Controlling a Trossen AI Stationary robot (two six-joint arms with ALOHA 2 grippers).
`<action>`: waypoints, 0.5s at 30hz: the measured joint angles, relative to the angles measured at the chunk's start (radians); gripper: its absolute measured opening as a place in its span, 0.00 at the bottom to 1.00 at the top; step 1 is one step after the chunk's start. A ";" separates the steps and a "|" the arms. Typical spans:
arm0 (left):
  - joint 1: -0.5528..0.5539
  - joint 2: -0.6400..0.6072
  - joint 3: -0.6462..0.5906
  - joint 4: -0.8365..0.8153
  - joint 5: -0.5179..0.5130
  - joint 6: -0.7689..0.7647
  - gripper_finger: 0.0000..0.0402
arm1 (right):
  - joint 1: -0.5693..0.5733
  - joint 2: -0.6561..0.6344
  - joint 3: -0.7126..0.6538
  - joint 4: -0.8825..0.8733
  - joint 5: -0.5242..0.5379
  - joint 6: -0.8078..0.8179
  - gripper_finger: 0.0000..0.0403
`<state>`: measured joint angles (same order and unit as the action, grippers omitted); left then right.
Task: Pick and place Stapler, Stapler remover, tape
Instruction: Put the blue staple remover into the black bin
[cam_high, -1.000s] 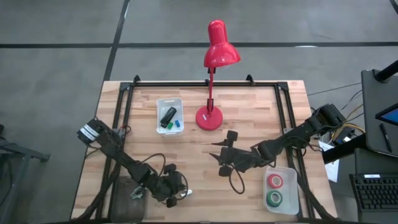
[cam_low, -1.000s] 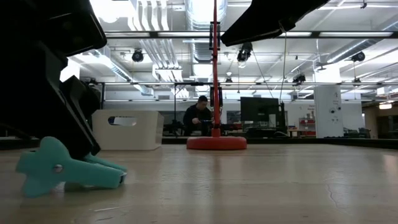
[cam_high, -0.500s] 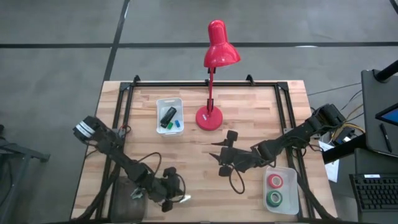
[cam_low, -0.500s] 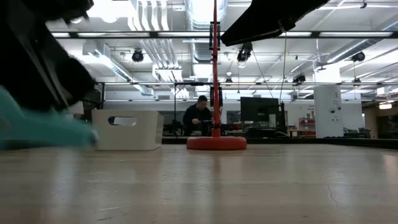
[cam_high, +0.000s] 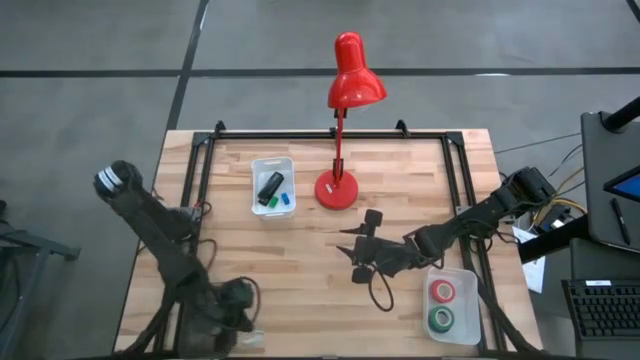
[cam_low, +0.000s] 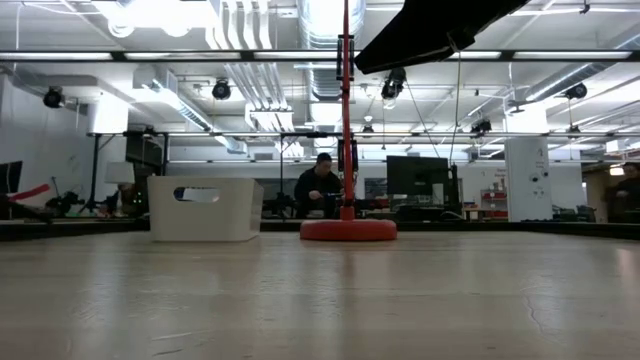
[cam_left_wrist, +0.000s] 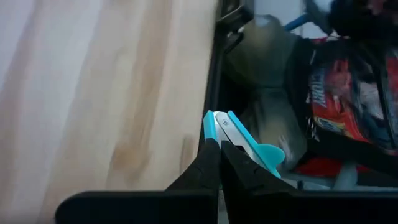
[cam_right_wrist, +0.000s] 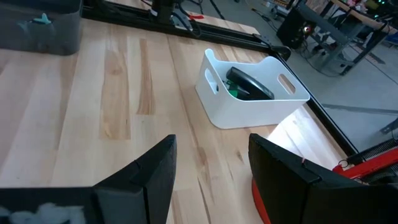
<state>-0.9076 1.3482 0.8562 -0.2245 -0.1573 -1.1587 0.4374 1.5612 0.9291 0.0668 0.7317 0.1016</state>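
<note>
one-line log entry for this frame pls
left end effector: shut on staple remover, at table edge | right end effector: open, mid-table | stapler: in white bin | tape: in clear tray

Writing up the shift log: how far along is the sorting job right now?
Done: stapler lies in the white bin; red and green tape rolls sit in the clear tray. In hand: left gripper is shut on the teal staple remover at the table's edge. Left: placing it. Right gripper waits open.
</note>
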 joint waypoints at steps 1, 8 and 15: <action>-0.016 -0.028 0.000 -0.044 -0.005 -0.043 0.01 | 0.000 0.000 0.000 0.000 0.000 0.000 0.48; -0.143 -0.141 0.000 -0.356 -0.053 -0.351 0.01 | 0.000 0.000 0.000 0.000 0.000 0.001 0.48; -0.211 -0.123 -0.011 -0.474 -0.052 -0.593 0.02 | 0.000 0.000 0.000 0.000 0.000 0.003 0.48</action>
<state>-1.1187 1.2249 0.8455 -0.6986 -0.2091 -1.7516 0.4374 1.5612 0.9291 0.0669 0.7316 0.1050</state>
